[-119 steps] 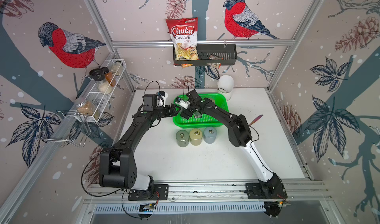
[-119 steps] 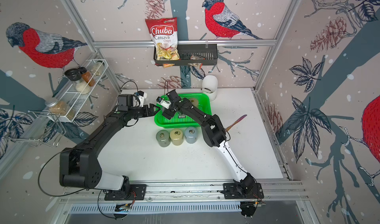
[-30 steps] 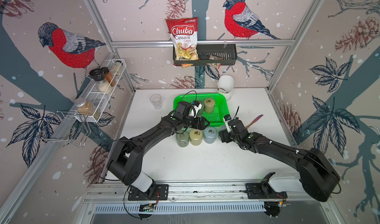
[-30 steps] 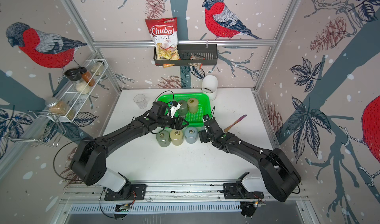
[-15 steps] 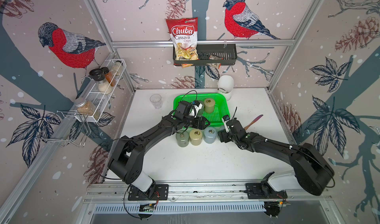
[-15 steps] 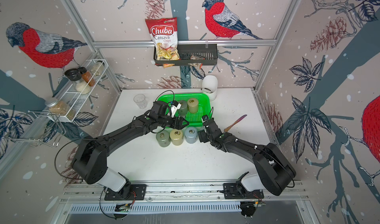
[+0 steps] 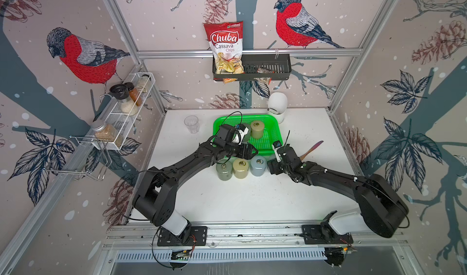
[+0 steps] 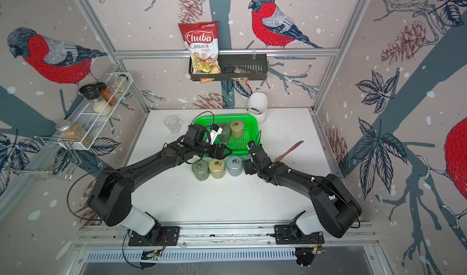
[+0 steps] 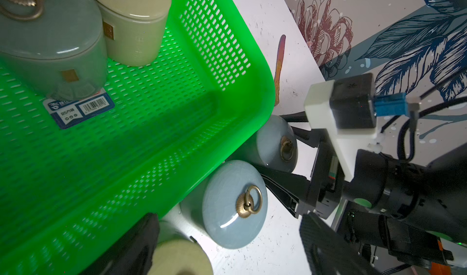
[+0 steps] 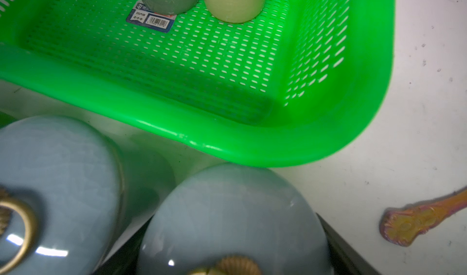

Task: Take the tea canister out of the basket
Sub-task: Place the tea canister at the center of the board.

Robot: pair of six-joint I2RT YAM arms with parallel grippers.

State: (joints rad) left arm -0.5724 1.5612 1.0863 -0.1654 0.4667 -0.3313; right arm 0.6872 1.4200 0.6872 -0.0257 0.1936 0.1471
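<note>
On the left wall a wire rack (image 7: 126,114) holds spice jars with no readable labels, and a glass (image 7: 191,124) stands on the bench (image 7: 252,200) beside the basket (image 7: 266,141). The left claw (image 8: 223,152) hangs over the basket's front rim with its fingers wide apart and nothing between them. Inside the basket a sticker (image 9: 78,109) carries a barcode and print starting "85"; the rest is too small to read. A grey-green canister (image 8: 224,132) stands partly on it, touching a beige canister (image 8: 236,129). On the back wall a red bag (image 7: 225,46) reading "Chuba Cassava Chips" leans in a black rack (image 7: 275,67). In front of the basket a row (image 7: 240,167) of three canisters, green, beige and blue, stands on the bench. At its right end the tea canister (image 10: 232,218) stands outside the basket, just beside the front corner, and the right claw (image 7: 271,161) is clamped on it. A table knife lies to the right. Four seconds ago the right claw reached into the basket and the left claw sat at its left rim; the row has not moved.
</note>
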